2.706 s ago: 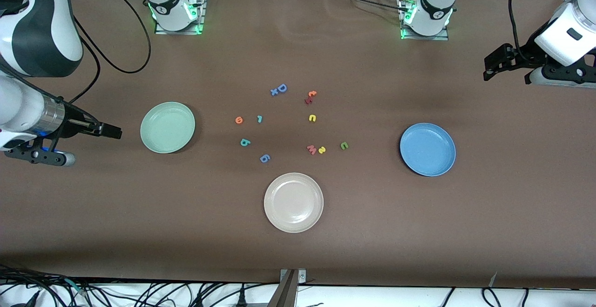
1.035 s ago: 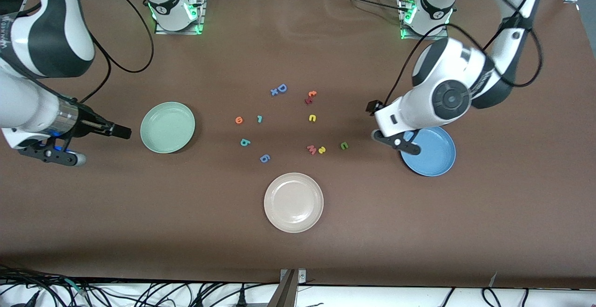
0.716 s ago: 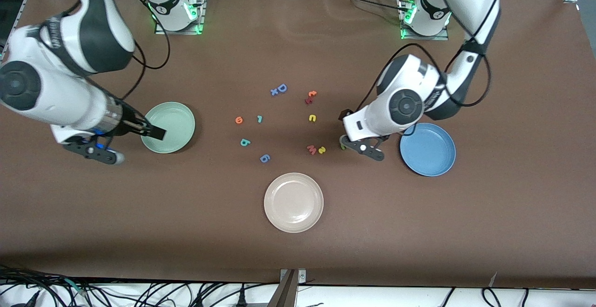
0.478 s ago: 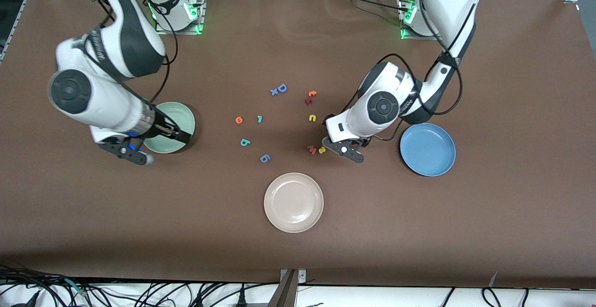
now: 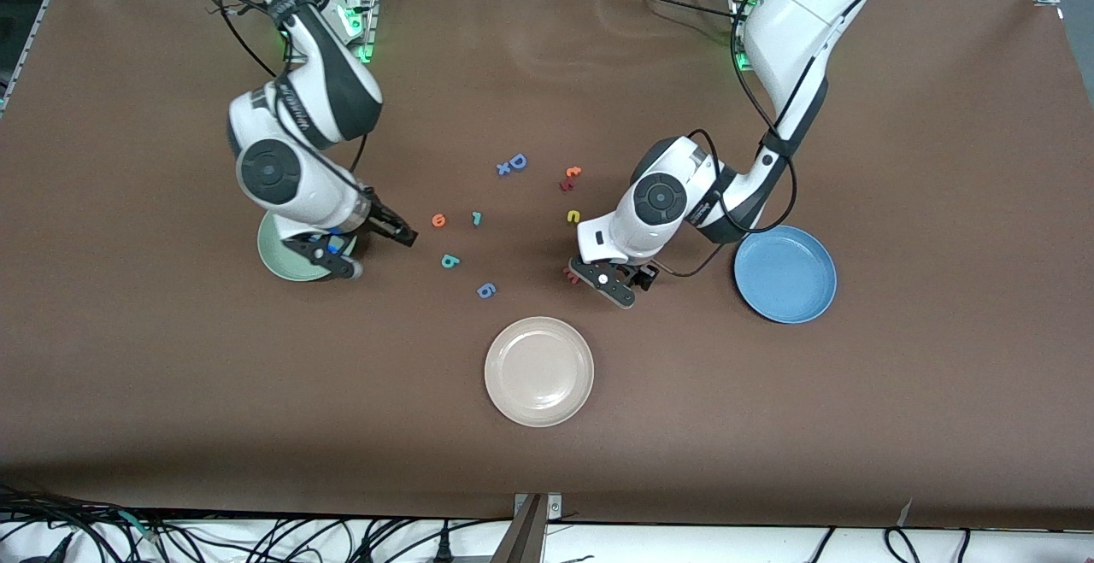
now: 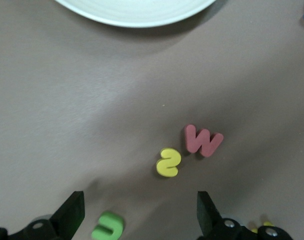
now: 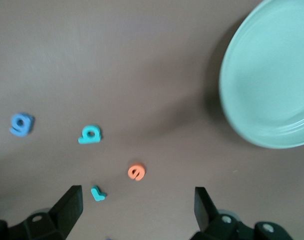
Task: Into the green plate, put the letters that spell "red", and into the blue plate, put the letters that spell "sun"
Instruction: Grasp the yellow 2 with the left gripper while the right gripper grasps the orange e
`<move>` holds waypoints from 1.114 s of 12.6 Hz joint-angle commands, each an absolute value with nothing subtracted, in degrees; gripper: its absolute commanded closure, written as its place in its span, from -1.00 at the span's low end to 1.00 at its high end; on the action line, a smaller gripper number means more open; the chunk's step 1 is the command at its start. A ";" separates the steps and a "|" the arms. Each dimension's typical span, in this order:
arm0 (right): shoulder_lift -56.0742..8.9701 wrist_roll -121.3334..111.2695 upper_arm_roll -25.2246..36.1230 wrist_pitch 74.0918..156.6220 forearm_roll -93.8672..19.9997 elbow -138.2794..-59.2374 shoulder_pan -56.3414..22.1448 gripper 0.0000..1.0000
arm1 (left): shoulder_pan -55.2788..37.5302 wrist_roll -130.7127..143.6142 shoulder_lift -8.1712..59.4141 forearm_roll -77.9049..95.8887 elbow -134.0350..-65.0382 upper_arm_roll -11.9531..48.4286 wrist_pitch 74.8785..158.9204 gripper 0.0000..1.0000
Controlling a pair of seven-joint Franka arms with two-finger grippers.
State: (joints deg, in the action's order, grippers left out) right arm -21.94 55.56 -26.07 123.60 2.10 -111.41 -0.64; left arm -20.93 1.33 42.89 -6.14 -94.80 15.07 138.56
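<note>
Even, fairly bright overhead light falls on the matte brown table [image 5: 547, 460], with soft shadows beneath both arms (no harsh glare). The right wrist view looks slightly smeared, perhaps motion blur; the round pale mint-green plate [image 7: 271, 90] has soft edges.

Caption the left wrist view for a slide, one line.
Open left gripper over the brown table, yellow "s" beside the pink "w", green letter between its fingers.

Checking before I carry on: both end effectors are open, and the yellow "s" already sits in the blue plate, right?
Not quite. Both are open, but the yellow "s" lies on the table beside the pink "w", as the left wrist view shows; the blue plate holds nothing.
</note>
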 commanded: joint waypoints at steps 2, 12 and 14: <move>-19.86 61.43 -30.14 132.97 1.32 -121.63 0.09 -0.98 | -22.41 0.62 44.82 -11.50 -94.75 14.68 142.38 -0.92; -27.59 61.35 -28.57 148.89 16.40 -127.09 -1.05 -0.89 | -23.12 0.53 46.32 -12.74 -94.22 14.68 144.76 -0.42; -28.30 61.35 -28.56 148.89 18.98 -126.91 -1.05 -0.89 | -23.12 0.53 46.32 -12.74 -94.13 14.68 144.76 -0.26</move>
